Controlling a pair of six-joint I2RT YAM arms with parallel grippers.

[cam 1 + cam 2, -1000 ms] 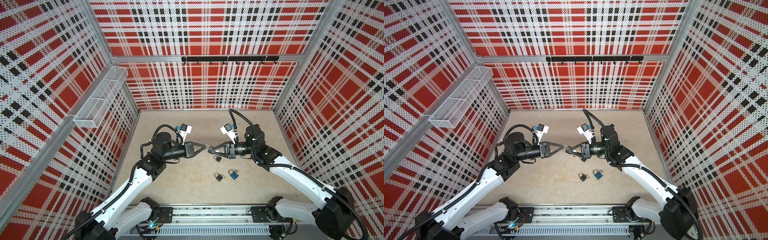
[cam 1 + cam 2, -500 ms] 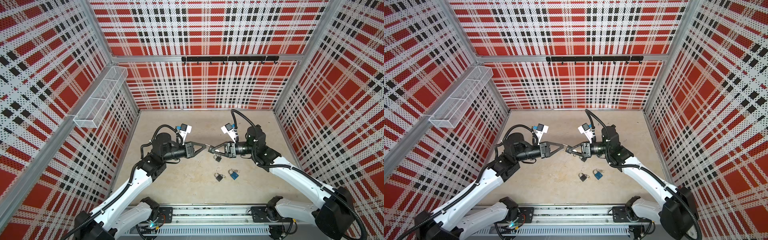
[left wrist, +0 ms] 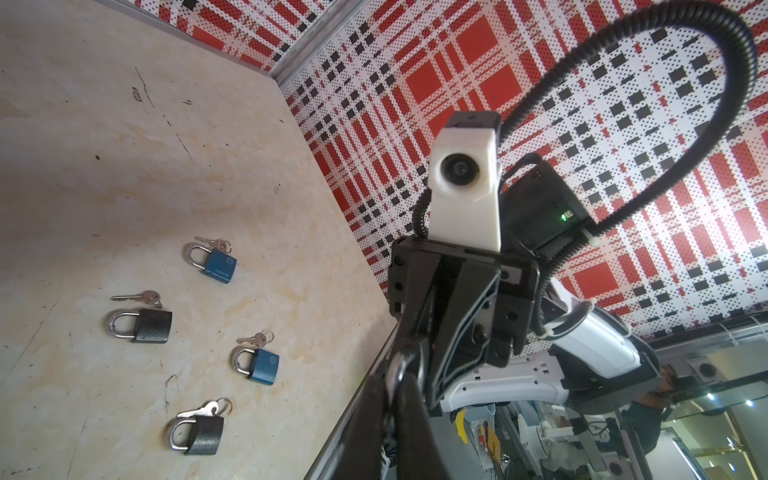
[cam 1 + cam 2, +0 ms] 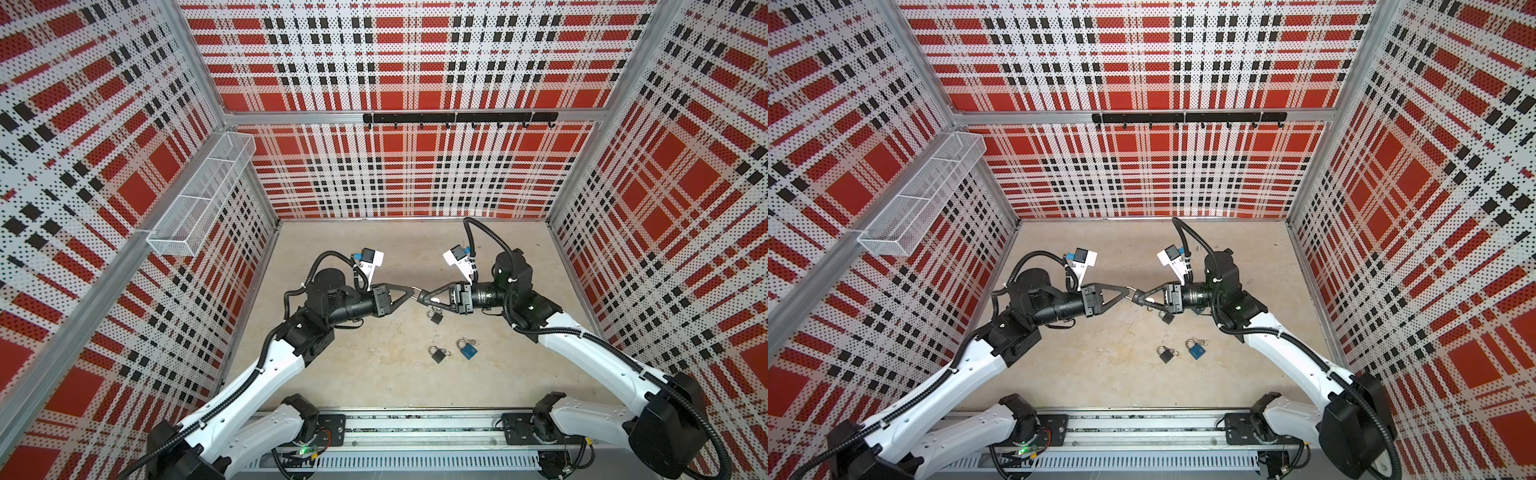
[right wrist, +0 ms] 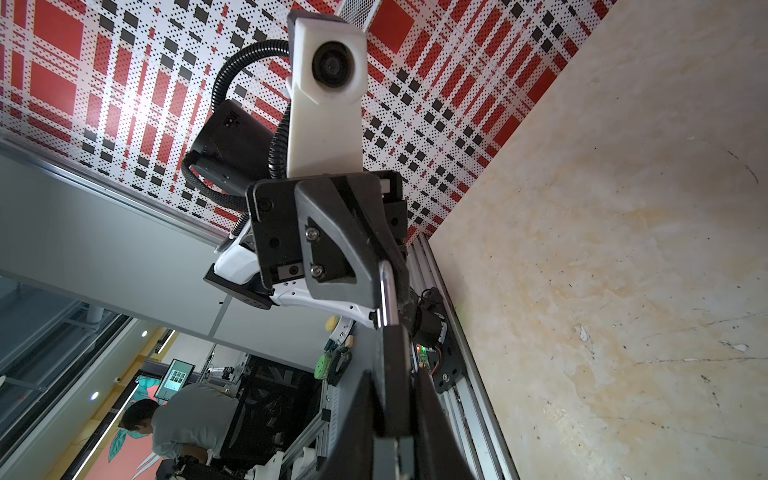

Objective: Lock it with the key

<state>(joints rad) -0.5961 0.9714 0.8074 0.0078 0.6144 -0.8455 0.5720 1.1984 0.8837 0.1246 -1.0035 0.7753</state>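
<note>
My right gripper is shut on the body of a black padlock, held above the table's middle. The padlock's silver shackle sticks out past the fingertips toward my left gripper. The left gripper is shut on the shackle's loop, so the two grippers meet tip to tip in both top views. No key shows at the held padlock. Small keys on rings, such as one key, lie beside the padlocks on the table.
Several black and blue padlocks lie on the beige table, among them a black one below the right gripper, another black one and a blue one. A wire basket hangs on the left wall and a hook rail on the back wall.
Almost nothing differs. The right wrist has shifted very slightly, and both grippers stay shut tip to tip on the padlock.
</note>
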